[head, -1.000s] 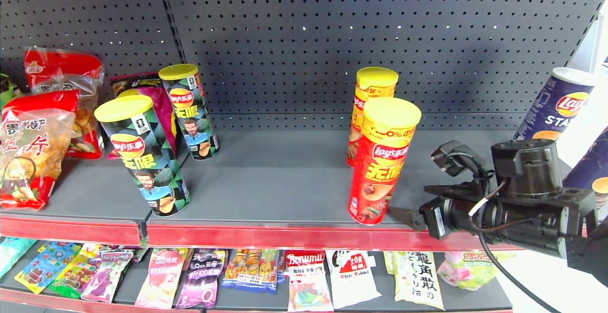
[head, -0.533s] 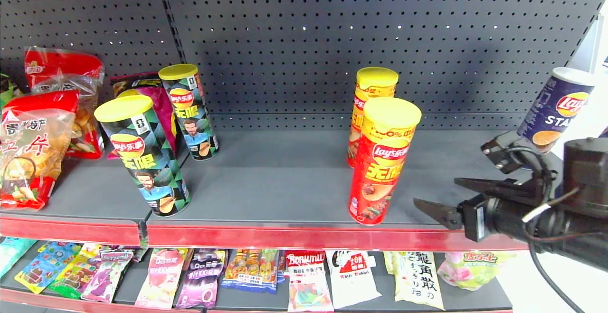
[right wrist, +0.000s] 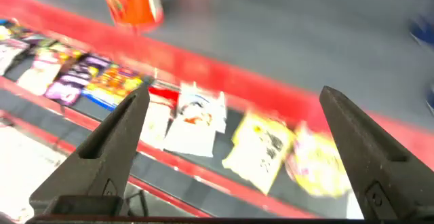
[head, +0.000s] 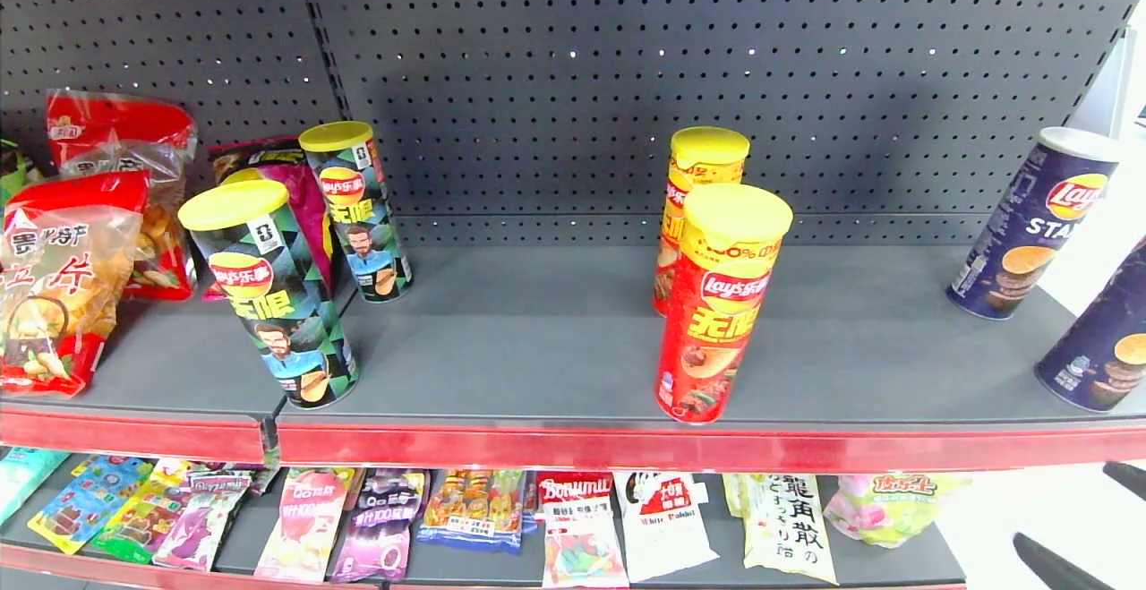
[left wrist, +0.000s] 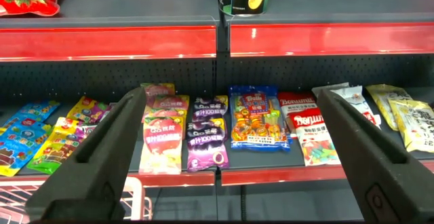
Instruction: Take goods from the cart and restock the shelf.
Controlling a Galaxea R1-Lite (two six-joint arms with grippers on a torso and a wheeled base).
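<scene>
**Can shelved, right claw drawn clear**

The tall red cardboard crisp can with a yellow plastic lid (head: 721, 303) stands upright at the front of the grey metal shelf (head: 537, 339). It sits just behind the shelf's red lip with its long axis vertical, and a matching yellow-lidded can (head: 703, 183) stands close behind it. Nothing touches it.

The right claw (head: 1065, 505) sits low at the right edge of the head view, drawn back in front of the shelf. The red can therefore lies ahead and to the robot's left of it, well apart. The jaws are spread wide with nothing between them. The left claw (left wrist: 232, 95) is likewise wide apart and empty, held lower and facing the flat snack packets (left wrist: 203, 136) on the tier beneath.

Of the two arms, the right looks nearer to the can, though neither needs it now. The placement appears done, and the coming move probably turns back to the cart for another item.

A second ago the right claw was just beside the can's base, its jaws already parted. Half a second ago it had pulled off to the right. Now it has drawn back, uncovering two dark blue cylindrical cans (head: 1030, 223) at the shelf's right end. The red can itself has not shifted.
</scene>
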